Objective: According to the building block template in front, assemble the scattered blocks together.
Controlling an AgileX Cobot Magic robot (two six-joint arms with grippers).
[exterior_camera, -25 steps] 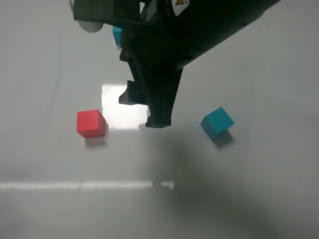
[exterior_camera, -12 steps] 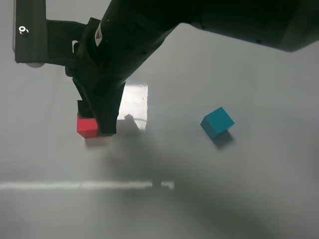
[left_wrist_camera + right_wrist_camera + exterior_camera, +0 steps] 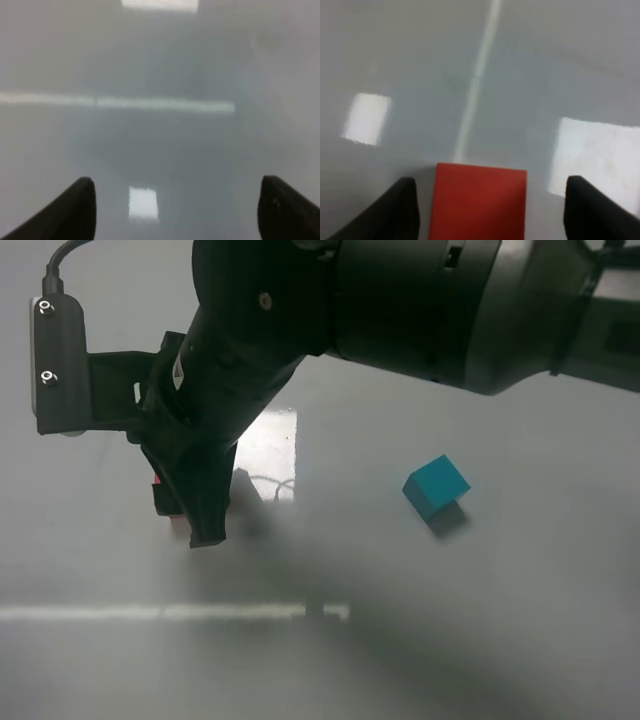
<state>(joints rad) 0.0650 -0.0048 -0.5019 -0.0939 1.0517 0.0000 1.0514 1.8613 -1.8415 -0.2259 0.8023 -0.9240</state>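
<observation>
The red cube (image 3: 477,200) lies on the grey table between the two spread fingers of my right gripper (image 3: 492,207), which is open around it, not closed on it. In the high view the right arm reaches across to the left. Its gripper (image 3: 192,518) hangs over the red cube (image 3: 158,496), of which only a sliver shows. The teal cube (image 3: 436,486) sits alone to the right, turned at an angle. My left gripper (image 3: 177,210) is open and empty over bare table. The template bar is hidden behind the arm.
The table (image 3: 500,620) is glossy grey, with a bright square glare patch (image 3: 270,455) beside the red cube and a white reflected stripe (image 3: 150,612) nearer the front. The big dark right arm (image 3: 400,300) covers the upper middle of the high view.
My right gripper has swung from the middle of the table to the left and come down over the red cube. Neither cube has moved.
</observation>
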